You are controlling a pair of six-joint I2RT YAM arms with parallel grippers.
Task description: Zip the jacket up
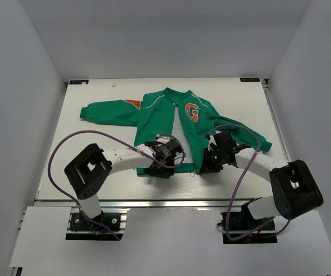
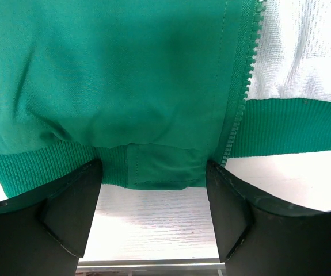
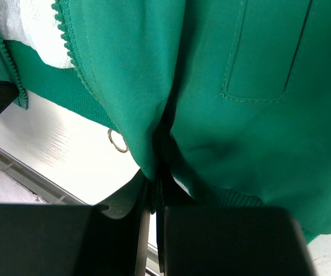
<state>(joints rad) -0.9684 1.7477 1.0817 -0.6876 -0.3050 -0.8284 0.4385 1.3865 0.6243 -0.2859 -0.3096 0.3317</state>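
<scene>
Jacket (image 1: 177, 123) lies flat mid-table (image 1: 96, 172), collar away from the arms, hem toward them. The front is unzipped. The two green panels lie apart, with pale lining (image 2: 303, 52) showing in the gap. Orange G patch (image 1: 192, 112) is on the panel on the right arm's side. Orange sleeve patch (image 1: 133, 103) is on the sleeve stretched out to the left. The other sleeve runs down beside the right arm.

Left gripper (image 1: 168, 156): jaws wide open, holding nothing. It sits at the bottom edge of the left-side panel. In the wrist view its fingers (image 2: 67, 201) stand either side of a stretch of ribbed hem (image 2: 38, 167), just beside the zipper teeth (image 2: 248, 63) running up that panel's inner edge. Can't tell whether the fingertips touch the fabric.

Right gripper (image 1: 208, 163): closed, pinching a fold of the right-side panel just above its hem. The wrist view shows the fabric bunched and drawn down between the closed fingers, with the pocket welt (image 3: 257, 75) up and right of the pinch. A small metal ring (image 3: 118, 140) lies on the table at the hem edge below that panel's teeth. Can't tell what it's attached to.

The two grippers sit near each other at the hem, one per panel, with the open front between them.
</scene>
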